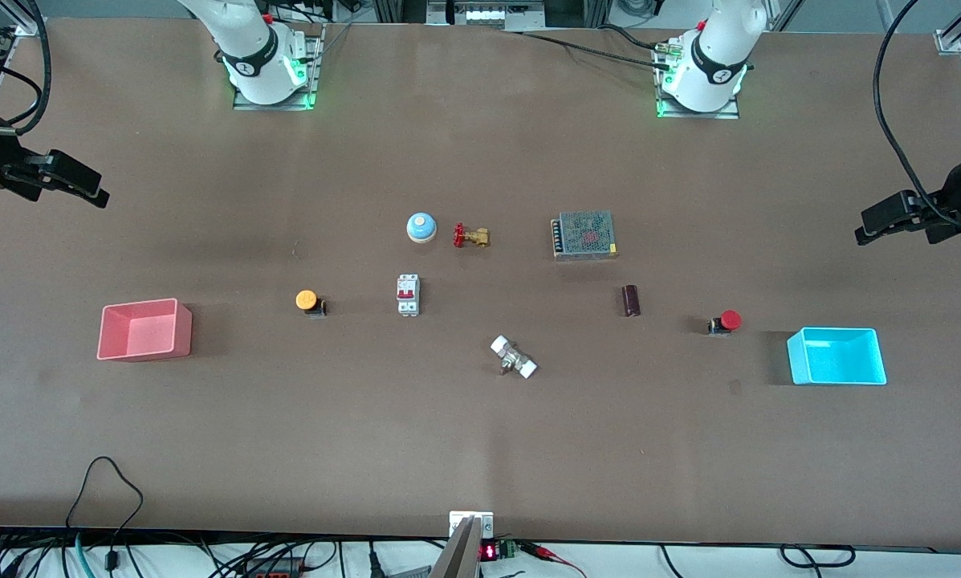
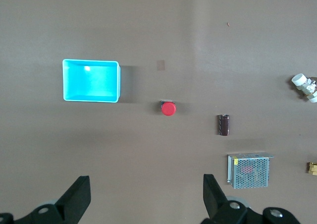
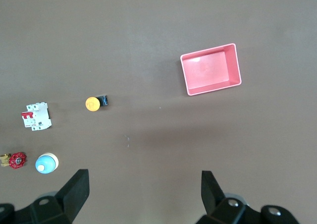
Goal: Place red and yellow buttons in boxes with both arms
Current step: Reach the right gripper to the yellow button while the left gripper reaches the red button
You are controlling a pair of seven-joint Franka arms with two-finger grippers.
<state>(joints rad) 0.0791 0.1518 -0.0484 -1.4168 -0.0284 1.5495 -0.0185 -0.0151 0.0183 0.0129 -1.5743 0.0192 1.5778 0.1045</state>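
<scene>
Both arms wait high at the table's ends, the left gripper point(image 2: 143, 201) and right gripper point(image 3: 143, 199) with fingers spread wide and holding nothing. The red button point(image 1: 726, 321) sits on the table beside the cyan box point(image 1: 837, 356). The yellow button point(image 1: 310, 302) lies well apart from the pink box point(image 1: 144, 329).

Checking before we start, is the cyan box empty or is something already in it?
Empty: the cyan box shows only bare floor; the red button sits on the table beside it.
</scene>
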